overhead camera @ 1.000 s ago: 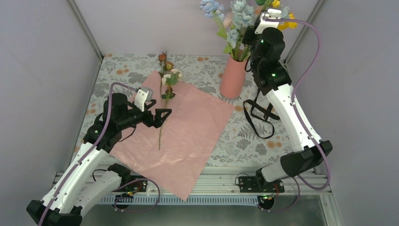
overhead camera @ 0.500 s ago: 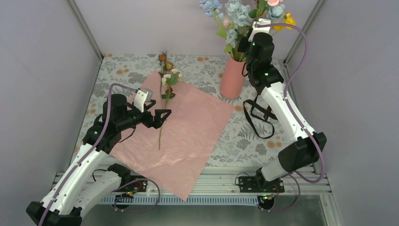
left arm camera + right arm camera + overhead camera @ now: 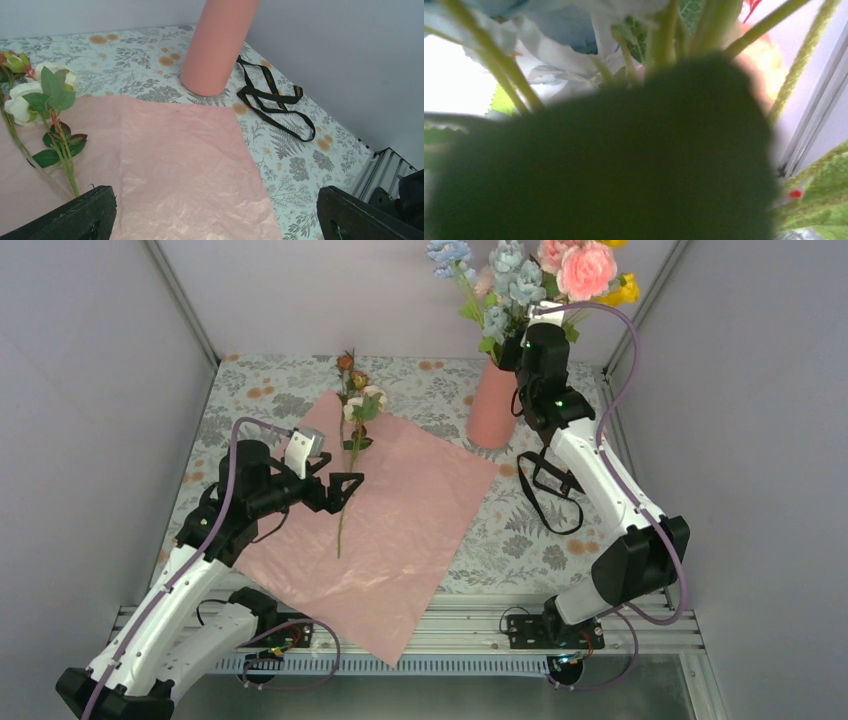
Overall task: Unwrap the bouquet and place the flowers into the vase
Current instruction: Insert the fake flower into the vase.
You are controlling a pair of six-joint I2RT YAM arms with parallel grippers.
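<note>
Chg since prior frame: R arm has come down, wrist now low by the vase mouth, and a big pink bloom is fully in view atop the bunch; L arm, sheet and loose stems unmoved. Item 1, vase: upright on the far part of the tablecloth, just past the sheet's far corner. Item 2, flowers in vase: blue, pink and yellow heads, stems down inside; I count this lot as placed. Item 3, wrapping sheet: pink, spread flat in mid-table, so unwrap done. Item 4, loose stems: white and orange heads at the sheet's far edge, long stems running back over the sheet; exact qty unclear, still to go in. Item 5, black ribbon: off, lying on the cloth between sheet and R arm. Item 6, right gripper: buried among the stems at the vase rim; its wrist cam is blocked by a dark blur and greenery, so I can't tell if it's clenched or released. Item 7, left gripper: fingers spread wide, nothing between them, poised over the loose stems' lower run. My est.: well past halfway; remaining = last stems to vase.
</note>
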